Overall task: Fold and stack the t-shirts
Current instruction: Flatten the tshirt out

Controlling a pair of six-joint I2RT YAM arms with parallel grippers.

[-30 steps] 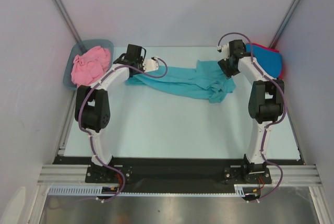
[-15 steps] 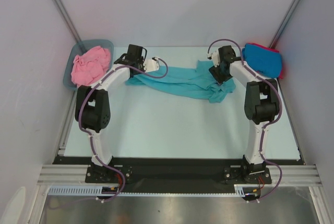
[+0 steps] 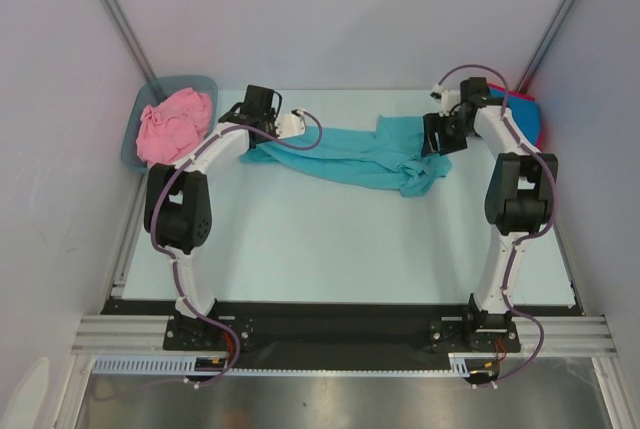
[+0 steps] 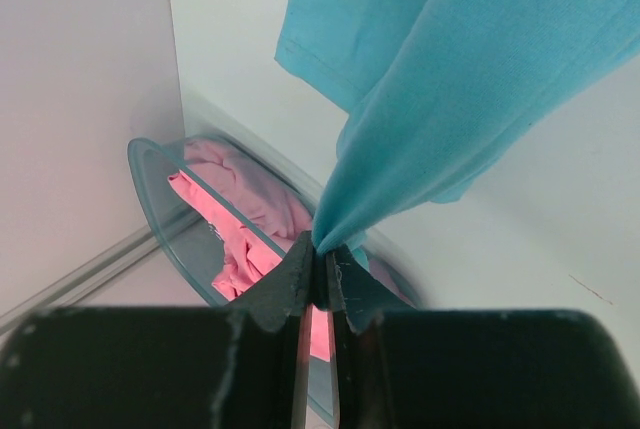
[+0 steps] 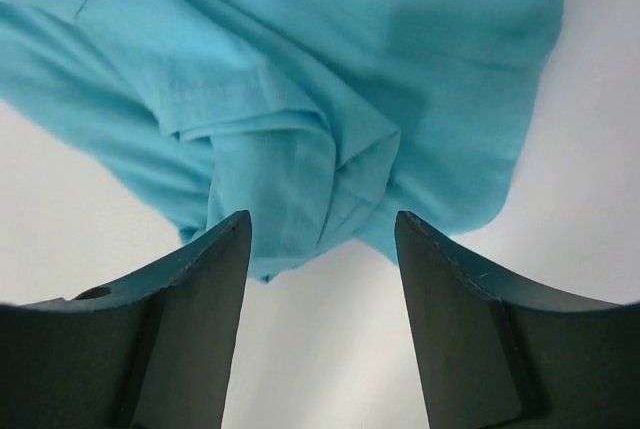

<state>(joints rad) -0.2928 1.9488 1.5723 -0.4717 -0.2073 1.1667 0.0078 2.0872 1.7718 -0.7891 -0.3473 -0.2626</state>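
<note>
Top external view first: nearest us, both arms rise from their bases at the near edge of the table point(image 3: 330, 249) and reach toward its far half. Between them the teal t-shirt point(image 3: 350, 154) lies rumpled in a long band across the far middle of the table.

At the shirt's left end, the left gripper point(image 4: 320, 267) has its jaws pressed together on a fold of the teal cloth. In the left wrist view we see that fold rising straight out from between the fingertips.

At the shirt's right end, the right gripper point(image 5: 322, 234) sits over the bunched cloth with its jaws spread wide, gripping nothing. We cannot tell whether its fingers touch the fabric.

Farther back, in the far left corner, the pink t-shirt point(image 3: 172, 121) is heaped in the grey-blue tub point(image 3: 130, 152). In the far right corner, the bright blue t-shirt point(image 3: 528, 117) lies largely hidden behind the right arm.
</note>
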